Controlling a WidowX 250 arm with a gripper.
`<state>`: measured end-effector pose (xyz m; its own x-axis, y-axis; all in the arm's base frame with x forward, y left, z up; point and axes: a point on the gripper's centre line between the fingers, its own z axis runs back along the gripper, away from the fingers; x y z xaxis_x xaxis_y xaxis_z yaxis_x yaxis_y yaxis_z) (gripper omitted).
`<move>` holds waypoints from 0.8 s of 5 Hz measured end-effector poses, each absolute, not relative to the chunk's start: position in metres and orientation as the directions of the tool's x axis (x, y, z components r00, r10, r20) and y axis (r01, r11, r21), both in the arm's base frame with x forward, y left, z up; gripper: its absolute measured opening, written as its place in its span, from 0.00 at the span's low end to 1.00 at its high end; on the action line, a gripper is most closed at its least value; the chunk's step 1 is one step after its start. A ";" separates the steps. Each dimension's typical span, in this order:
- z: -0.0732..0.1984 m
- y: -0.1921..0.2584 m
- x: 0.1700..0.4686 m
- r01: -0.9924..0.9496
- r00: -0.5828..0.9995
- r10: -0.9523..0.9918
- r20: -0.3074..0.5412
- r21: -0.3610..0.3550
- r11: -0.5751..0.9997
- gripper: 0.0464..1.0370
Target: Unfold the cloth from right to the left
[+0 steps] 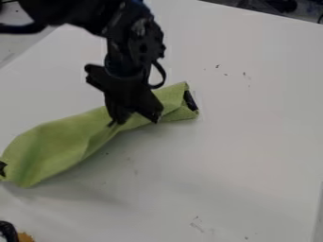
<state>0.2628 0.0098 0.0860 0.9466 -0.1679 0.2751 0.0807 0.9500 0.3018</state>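
Note:
My gripper (134,119) points down over the right half of the green cloth (60,144), its fingertips spread apart and low against the fabric. Some green shows between the fingers; whether the tips touch the cloth is unclear. The cloth lies in a long, narrow, folded strip, running from the left edge up to a narrower right end. A black patch (191,100) shows at that right end, and a small dark patch (3,168) marks the left one. My gripper hides part of the cloth's upper edge.
The cloth rests on a white table (246,142) with small dark specks and marks. At the bottom left corner are a black object (7,231) and an orange-brown piece (25,237). Dark items (277,5) stand beyond the table's far edge at the top right.

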 end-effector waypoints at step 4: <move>0.083 0.162 0.377 0.333 0.833 -0.441 0.334 0.334 0.882 0.01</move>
